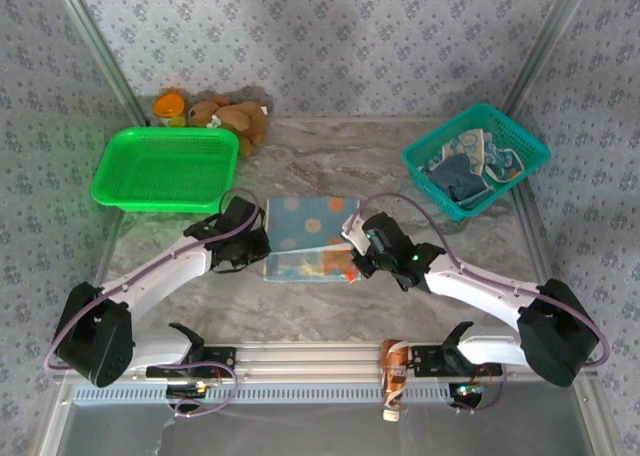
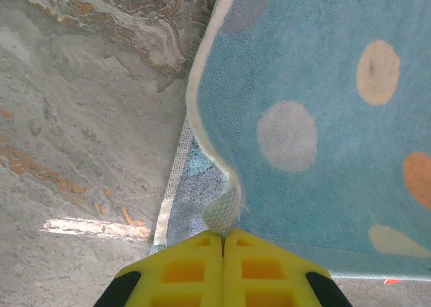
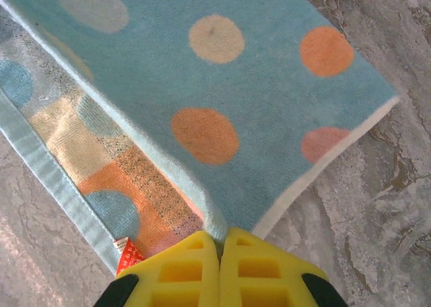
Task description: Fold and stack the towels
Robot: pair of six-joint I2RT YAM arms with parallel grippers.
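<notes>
Towel [image 1: 308, 228] lies mid-table [image 1: 330, 306] between our two grippers. Its dotted top layer is folded partway over a multicoloured lower layer that shows along the near edge.

Left gripper [image 2: 223, 234]: jaws together, nipped on the towel's left corner, with a tuft of cloth poking out right at the tips. Right gripper [image 3: 220, 233]: jaws together too, clamped on the right corner, red tag [image 3: 126, 253] just beside it.

We read the two pinches as holding one edge at both ends so the flap comes down straight. A one-sided pull would skew it. The fold looks in hand, not finished, since the near strip is uncovered.

Count:
- One towel on the table
- One teal basket [image 1: 475, 161] far right with the rest; we make out at least two, maybe three, too bunched to be sure
- One green basket [image 1: 165, 166] far left, which we guess is the stack target
- One plush toy [image 1: 232, 119] and one orange item [image 1: 170, 106] behind the green basket, both off-task
- Two arms, two grippers, both on the one cloth
</notes>
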